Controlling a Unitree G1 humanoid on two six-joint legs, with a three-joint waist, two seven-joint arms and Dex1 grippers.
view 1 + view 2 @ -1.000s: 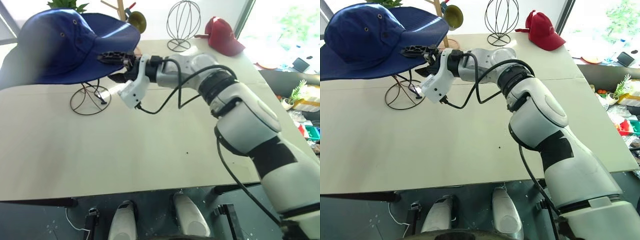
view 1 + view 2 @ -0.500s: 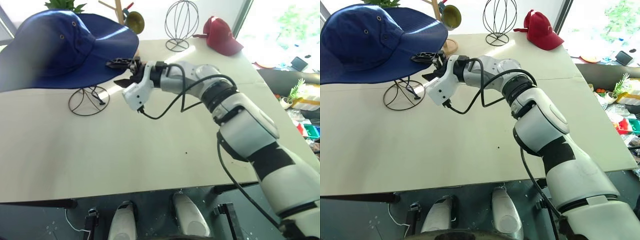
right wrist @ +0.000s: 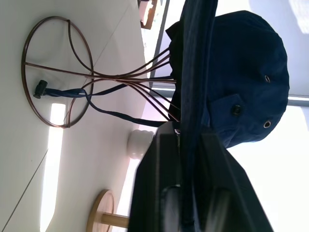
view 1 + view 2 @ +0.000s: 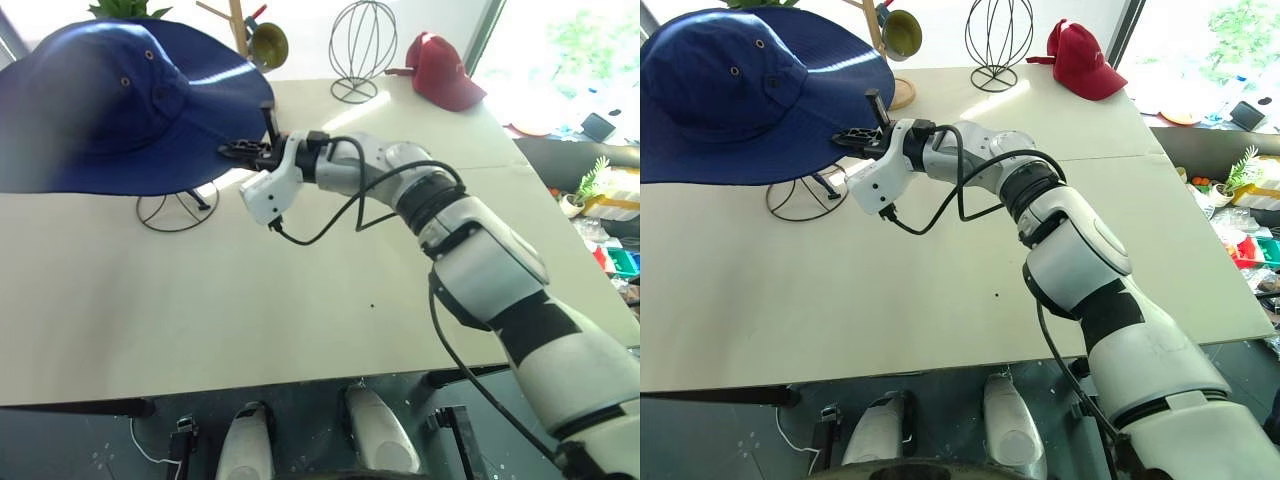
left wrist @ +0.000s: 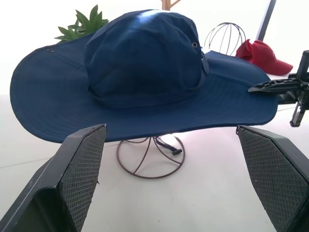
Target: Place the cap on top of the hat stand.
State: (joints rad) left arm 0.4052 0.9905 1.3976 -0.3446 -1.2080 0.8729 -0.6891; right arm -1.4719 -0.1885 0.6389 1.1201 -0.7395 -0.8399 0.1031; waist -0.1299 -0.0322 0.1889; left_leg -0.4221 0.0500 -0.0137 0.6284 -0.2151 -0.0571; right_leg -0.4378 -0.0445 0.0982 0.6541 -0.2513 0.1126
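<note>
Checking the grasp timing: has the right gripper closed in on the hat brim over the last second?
Yes. The right gripper stood open at the cap's brim edge; its fingers have since closed onto the brim, above the hat stand's base ring.

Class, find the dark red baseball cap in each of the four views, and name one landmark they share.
Left eye: dark red baseball cap, upper right, on table.
Right eye: top right of centre.
Left wrist: right edge, behind brim.
Right wrist: not in it.
Shared landmark: wide-brimmed navy blue fabric sun hat.
</note>
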